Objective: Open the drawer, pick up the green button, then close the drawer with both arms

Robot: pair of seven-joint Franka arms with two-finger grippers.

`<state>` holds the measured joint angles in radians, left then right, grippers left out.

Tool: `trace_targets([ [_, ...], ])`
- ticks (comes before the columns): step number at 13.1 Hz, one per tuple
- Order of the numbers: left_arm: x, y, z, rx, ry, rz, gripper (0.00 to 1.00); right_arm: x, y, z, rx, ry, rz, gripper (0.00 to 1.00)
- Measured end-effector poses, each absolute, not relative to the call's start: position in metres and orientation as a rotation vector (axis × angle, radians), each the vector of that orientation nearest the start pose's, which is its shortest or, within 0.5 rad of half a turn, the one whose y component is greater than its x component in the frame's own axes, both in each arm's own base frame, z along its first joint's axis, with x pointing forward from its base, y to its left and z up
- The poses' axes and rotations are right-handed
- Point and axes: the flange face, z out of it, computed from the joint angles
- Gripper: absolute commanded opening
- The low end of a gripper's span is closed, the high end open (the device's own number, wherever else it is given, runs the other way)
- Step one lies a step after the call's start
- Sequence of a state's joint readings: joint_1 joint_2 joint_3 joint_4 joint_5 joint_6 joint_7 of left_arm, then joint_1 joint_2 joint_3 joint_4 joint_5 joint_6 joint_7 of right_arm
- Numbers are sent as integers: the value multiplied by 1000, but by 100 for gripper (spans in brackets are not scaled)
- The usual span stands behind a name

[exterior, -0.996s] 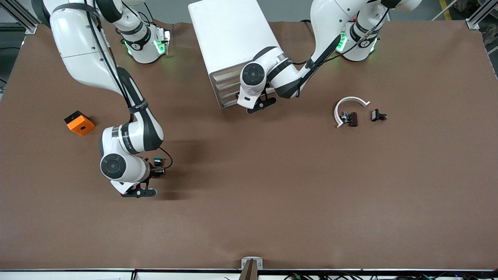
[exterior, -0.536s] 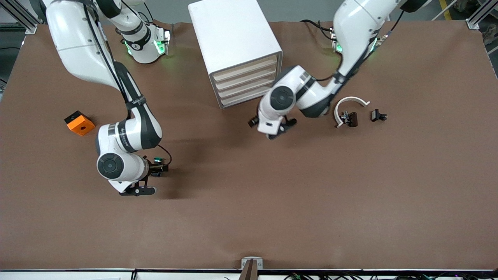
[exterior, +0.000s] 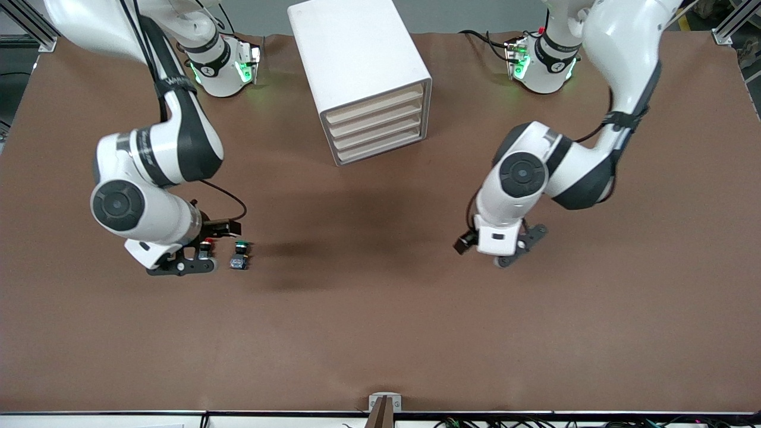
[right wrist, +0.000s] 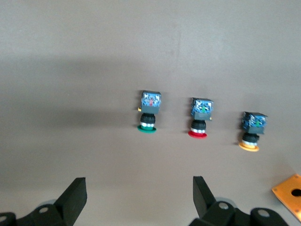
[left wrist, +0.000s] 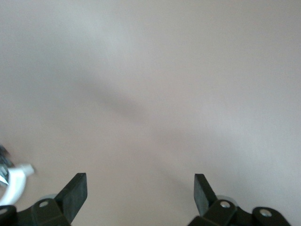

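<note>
Both pincers lifted, apart, empty

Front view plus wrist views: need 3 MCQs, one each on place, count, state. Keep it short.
1. Where does the green button lie?
A. in the lowest drawer
B. on the table, beside the red button
C. in the right gripper

2. How many push buttons show in the right wrist view?
A. one
B. two
C. three

3. How do the cabinet's four drawers stand?
A. all pushed in
B. lowest pulled out
C. top pulled out

Answers: 1 B, it lies on the brown table next to the red button, clear of the open right gripper. 2 C, green, red and yellow caps lie in a row. 3 A, all four fronts, including the lowest drawer, sit flush.
</note>
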<state>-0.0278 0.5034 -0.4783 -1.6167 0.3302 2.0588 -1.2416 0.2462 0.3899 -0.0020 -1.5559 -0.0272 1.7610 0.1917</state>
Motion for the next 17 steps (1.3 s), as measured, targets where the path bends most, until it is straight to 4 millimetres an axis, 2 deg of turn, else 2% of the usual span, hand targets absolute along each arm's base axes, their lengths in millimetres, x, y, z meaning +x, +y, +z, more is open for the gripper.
trace_targets([
  [2, 639, -227, 387, -2962, -900, -142, 100, 625, 152, 433, -3194, -90, 264, 100],
  [4, 651, -185, 419, -2957, -839, -165, 100, 620, 145, 457, -3193, -76, 226, 100],
  [6, 653, -161, 451, -2936, -778, -147, 100, 614, 135, 485, -3190, -53, 184, 100],
  [8, 654, -143, 479, -2923, -750, -140, 100, 610, 115, 511, -3183, -62, 130, 100],
  [11, 657, -114, 510, -2926, -689, -167, 100, 607, 63, 536, -3173, -115, 96, 100],
  [13, 653, -91, 534, -2926, -607, -195, 100, 605, 37, 543, -3171, -98, 101, 100],
  [14, 647, -80, 550, -2944, -579, -197, 100, 604, 31, 545, -3171, -87, 102, 100],
  [17, 608, -42, 600, -3016, -446, -158, 100, 601, 23, 549, -3169, -92, 110, 100],
])
